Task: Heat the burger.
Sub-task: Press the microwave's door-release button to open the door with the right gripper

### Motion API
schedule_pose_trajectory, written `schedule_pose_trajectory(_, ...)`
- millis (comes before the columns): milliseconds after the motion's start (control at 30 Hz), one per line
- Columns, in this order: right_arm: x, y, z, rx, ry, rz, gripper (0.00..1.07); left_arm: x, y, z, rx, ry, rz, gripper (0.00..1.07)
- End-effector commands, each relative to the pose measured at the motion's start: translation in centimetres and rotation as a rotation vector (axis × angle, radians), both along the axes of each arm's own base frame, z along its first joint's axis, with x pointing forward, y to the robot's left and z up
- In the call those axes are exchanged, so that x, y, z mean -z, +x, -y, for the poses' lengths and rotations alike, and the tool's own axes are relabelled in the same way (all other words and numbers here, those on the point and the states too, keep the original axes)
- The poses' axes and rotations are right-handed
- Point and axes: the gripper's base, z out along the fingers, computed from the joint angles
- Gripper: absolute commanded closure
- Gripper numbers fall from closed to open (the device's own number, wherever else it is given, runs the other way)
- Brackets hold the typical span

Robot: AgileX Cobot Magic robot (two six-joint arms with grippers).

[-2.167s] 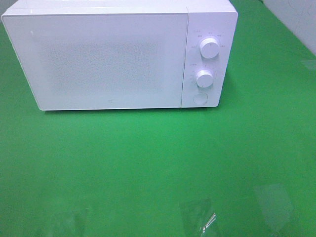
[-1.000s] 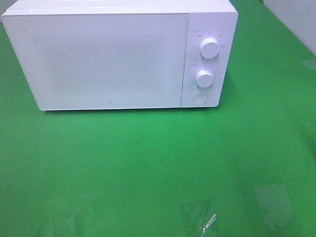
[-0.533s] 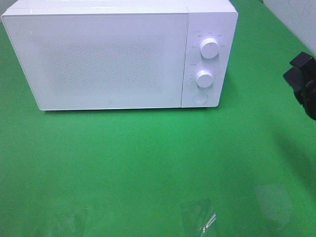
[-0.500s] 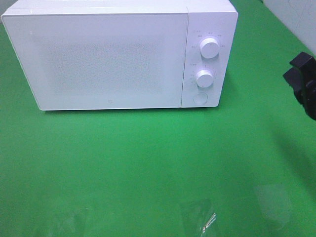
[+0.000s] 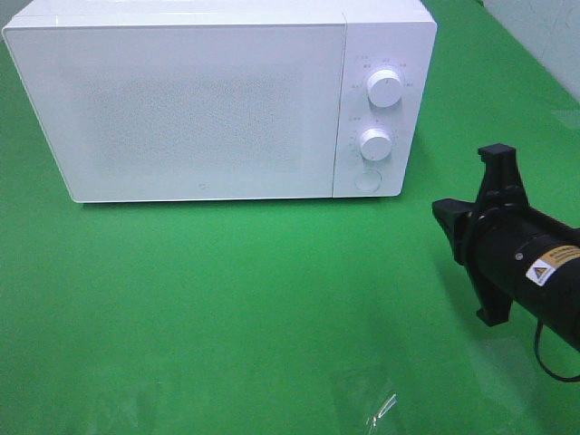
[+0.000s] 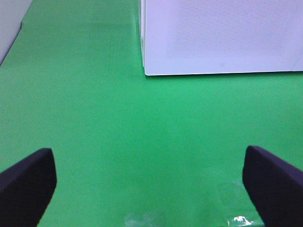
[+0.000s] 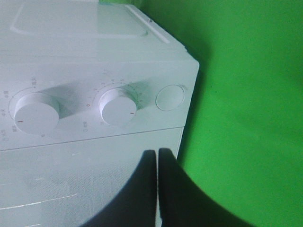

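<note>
Burger: not visible in any view. Whether it sits behind the shut door cannot be told.
Microwave: boxy white microwave oven [image 5: 199, 109], upper left of the high view, door closed, standing on the green table cover [image 5: 227, 308].
Right gripper: black right gripper [image 7: 157, 153], jaws pressed together and empty, pointing at the control panel near the round white button [image 7: 170, 97].
Left gripper: black left gripper [image 6: 147, 158], jaws wide apart, empty, held back from the oven, out of the high view.
Risk, aim: the closed tip could miss the button and nudge the lower white dial [image 7: 117, 106] just beside it.
Risk, force: a hard press might shove the oven back across the cover.
Risk, door: a released door could swing into the left gripper if it comes near.
</note>
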Motion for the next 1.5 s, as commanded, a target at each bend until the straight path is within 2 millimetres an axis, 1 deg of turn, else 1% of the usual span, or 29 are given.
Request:
schedule_pose_trajectory(33,-0.1,0.6,-1.1,-0.011,0.047,0.013,1.07,0.0,-0.1,0.0,0.004,-0.005,0.009,0.06)
schedule_pose_trajectory(67,0.1,1.1,-1.8,-0.012,0.07,0.009,1.07,0.0,-0.1,0.0,0.004,-0.005,0.009,0.06)
schedule_pose_trajectory(100,0.1,1.1,-1.8,-0.012,0.07,0.009,1.07,0.0,-0.1,0.0,0.004,-0.005,0.009,0.06)
schedule_pose_trajectory(133,0.3,1.6,-2.6,-0.007,0.089,0.002,1.07,0.0,-0.1,0.0,0.004,-0.005,0.009,0.06)
schedule_pose_trajectory(233,0.5,2.2,-3.1,0.001,0.104,-0.002,1.07,0.0,-0.1,0.0,0.004,-0.005,0.009,0.06)
schedule_pose_trajectory(300,1.2,3.3,-3.9,0.021,0.142,-0.052,1.07,0.0,-0.1,0.0,0.004,-0.005,0.009,0.06)
schedule_pose_trajectory(333,1.2,3.3,-3.9,0.021,0.142,-0.052,1.07,0.0,-0.1,0.0,0.004,-0.005,0.009,0.06)
schedule_pose_trajectory(367,1.4,3.8,-4.2,0.039,0.165,-0.054,1.07,0.0,-0.1,0.0,0.004,-0.005,0.009,0.06)
schedule_pose_trajectory(400,1.4,3.8,-4.2,0.039,0.165,-0.054,1.07,0.0,-0.1,0.0,0.004,-0.005,0.009,0.06)
schedule_pose_trajectory(433,1.5,4.3,-4.4,0.053,0.171,-0.054,1.07,0.0,-0.1,0.0,0.004,-0.005,0.009,0.06)
schedule_pose_trajectory(600,2.0,4.9,-4.6,0.073,0.17,-0.061,1.07,0.0,-0.1,0.0,0.004,-0.005,0.009,0.06)
schedule_pose_trajectory(667,2.3,5.8,-5.2,0.069,0.156,-0.05,1.07,0.0,-0.1,0.0,0.004,-0.005,0.009,0.06)
schedule_pose_trajectory(700,2.3,5.8,-5.2,0.069,0.156,-0.05,1.07,0.0,-0.1,0.0,0.004,-0.005,0.009,0.06)
schedule_pose_trajectory(733,2.5,6.2,-5.5,0.07,0.155,-0.046,1.07,0.0,-0.1,0.0,0.004,-0.005,0.009,0.06)
schedule_pose_trajectory(833,2.6,6.4,-5.6,0.073,0.155,-0.052,1.07,0.0,-0.1,0.0,0.004,-0.005,0.009,0.06)
schedule_pose_trajectory(867,3.0,7.0,-5.5,0.086,0.154,-0.079,1.07,0.0,-0.1,0.0,0.004,-0.005,0.009,0.06)
schedule_pose_trajectory(900,3.0,7.0,-5.5,0.086,0.154,-0.079,1.07,0.0,-0.1,0.0,0.004,-0.005,0.009,0.06)
schedule_pose_trajectory(967,3.5,8.1,-5.3,0.106,0.151,-0.114,1.07,0.0,-0.1,0.0,0.004,-0.005,0.009,0.06)
schedule_pose_trajectory(1000,3.5,8.1,-5.3,0.106,0.151,-0.114,1.07,0.0,-0.1,0.0,0.004,-0.005,0.009,0.06)
schedule_pose_trajectory(1033,3.5,8.8,-5.1,0.115,0.148,-0.117,1.07,0.0,-0.1,0.0,0.004,-0.005,0.009,0.06)
schedule_pose_trajectory(1067,3.5,8.8,-5.1,0.115,0.148,-0.117,1.07,0.0,-0.1,0.0,0.004,-0.005,0.009,0.06)
schedule_pose_trajectory(1100,3.5,9.3,-4.9,0.123,0.137,-0.125,1.07,0.0,-0.1,0.0,0.004,-0.005,0.009,0.06)
schedule_pose_trajectory(1200,3.4,9.8,-4.8,0.129,0.132,-0.133,1.07,0.0,-0.1,0.0,0.004,-0.005,0.009,0.06)
schedule_pose_trajectory(1233,3.2,10.3,-4.6,0.133,0.122,-0.129,1.07,0.0,-0.1,0.0,0.004,-0.005,0.009,0.06)
schedule_pose_trajectory(1333,2.9,10.7,-4.5,0.135,0.115,-0.119,1.07,0.0,-0.1,0.0,0.004,-0.005,0.009,0.06)
schedule_pose_trajectory(1500,3.0,11.3,-4.9,0.131,0.115,-0.152,1.07,0.0,-0.1,0.0,0.004,-0.005,0.009,0.06)
